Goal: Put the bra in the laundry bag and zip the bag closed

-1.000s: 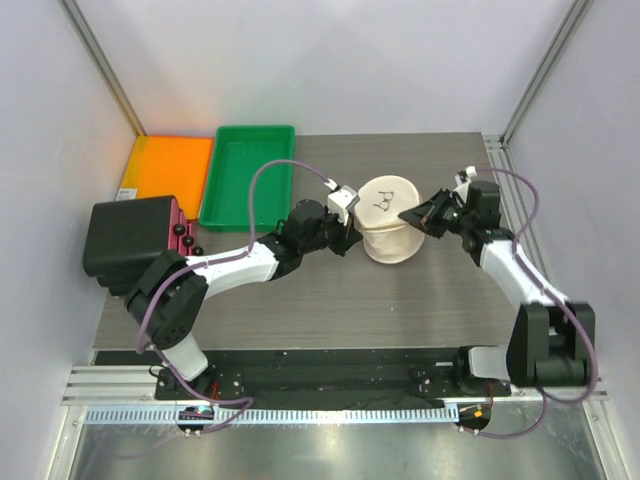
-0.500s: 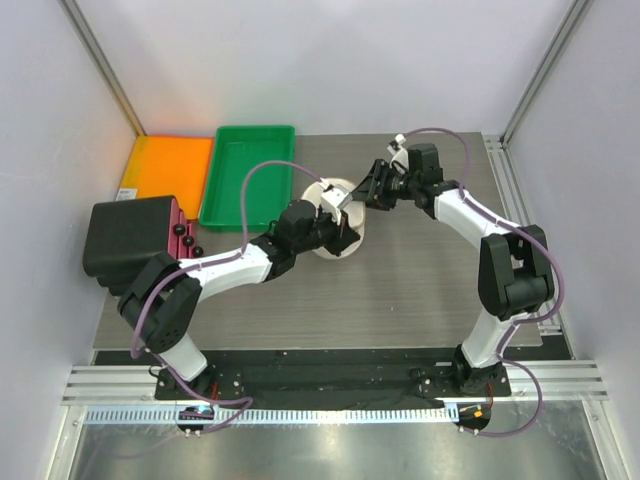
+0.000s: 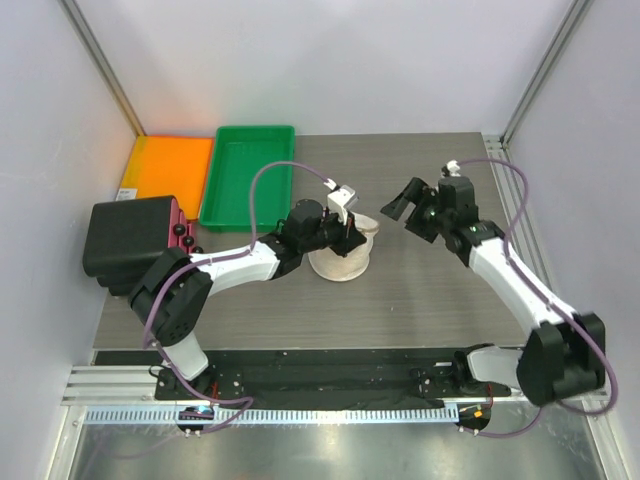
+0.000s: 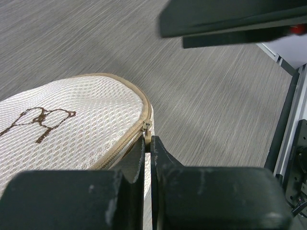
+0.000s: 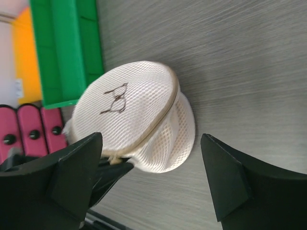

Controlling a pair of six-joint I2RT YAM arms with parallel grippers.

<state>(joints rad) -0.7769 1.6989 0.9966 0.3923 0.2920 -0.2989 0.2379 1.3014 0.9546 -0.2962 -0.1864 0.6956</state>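
laundry bag (image 3: 341, 264) mid-table | green tray (image 3: 248, 176) far-left; orange tray (image 3: 166, 172) alongside

A round cream-white mesh laundry bag (image 3: 338, 262) sits near the middle of the grey wood-grain worktop (image 3: 430, 295). It is a squat drum shape with its flat circular lid tilted rather than level. The lid bears a small brown stitched outline mark, and a tan zipper band runs around its rim, closed along the stretch that shows. The metal zipper pull (image 4: 147, 126) is pinched between the fingers of the left claw (image 4: 147, 143).
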